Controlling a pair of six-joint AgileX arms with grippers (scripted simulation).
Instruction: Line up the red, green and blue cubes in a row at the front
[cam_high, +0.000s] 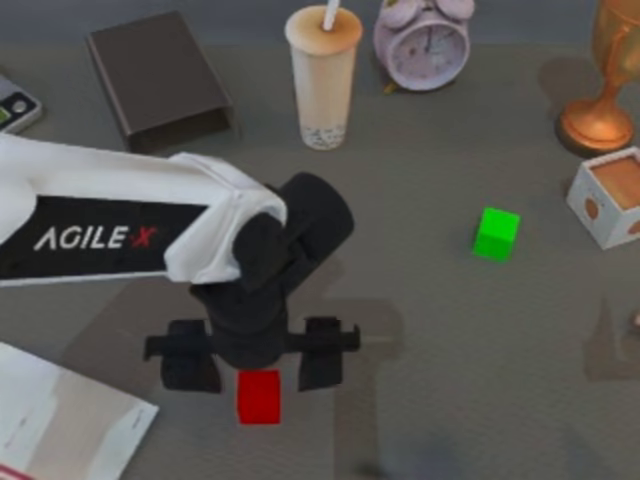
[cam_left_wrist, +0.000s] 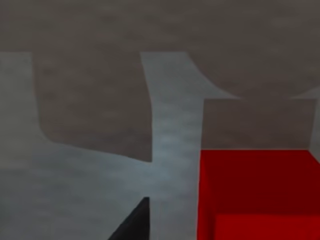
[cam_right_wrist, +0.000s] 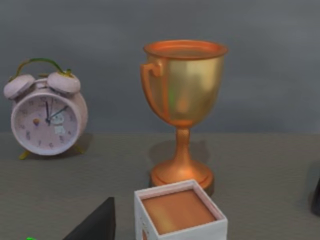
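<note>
While your left gripper (cam_high: 256, 352) hangs low over the front part of the table (cam_high: 430, 330), left of centre, its two fingers (cam_high: 322, 352) stand wide apart, one on each side of the red cube (cam_high: 259, 396). The cube sits just in front of the gap between them, close to the table's front edge. In the left wrist view you see the red cube (cam_left_wrist: 257, 192) resting on the bare surface, one dark fingertip (cam_left_wrist: 134, 224) well clear of it, so nothing is gripped or touched as far as you can see.

The green cube (cam_high: 496, 233) lies right of centre, about midway between front and back, with open surface all around it. The blue cube is not visible in any view.

Along the front edge, a white sheet (cam_high: 60, 420) fills the left corner, near the red cube; rightward from the cube the front strip is open. Along the back edge you have a dark book (cam_high: 158, 78), a drink cup (cam_high: 323, 75), a pink alarm clock (cam_high: 422, 42) and a golden trophy (cam_high: 608, 80). A white and tan box (cam_high: 612, 197) sits at the right edge.

Your right arm is not seen from above; its wrist view shows only a dark finger tip (cam_right_wrist: 97, 225) beside the box, so its opening cannot be told.
</note>
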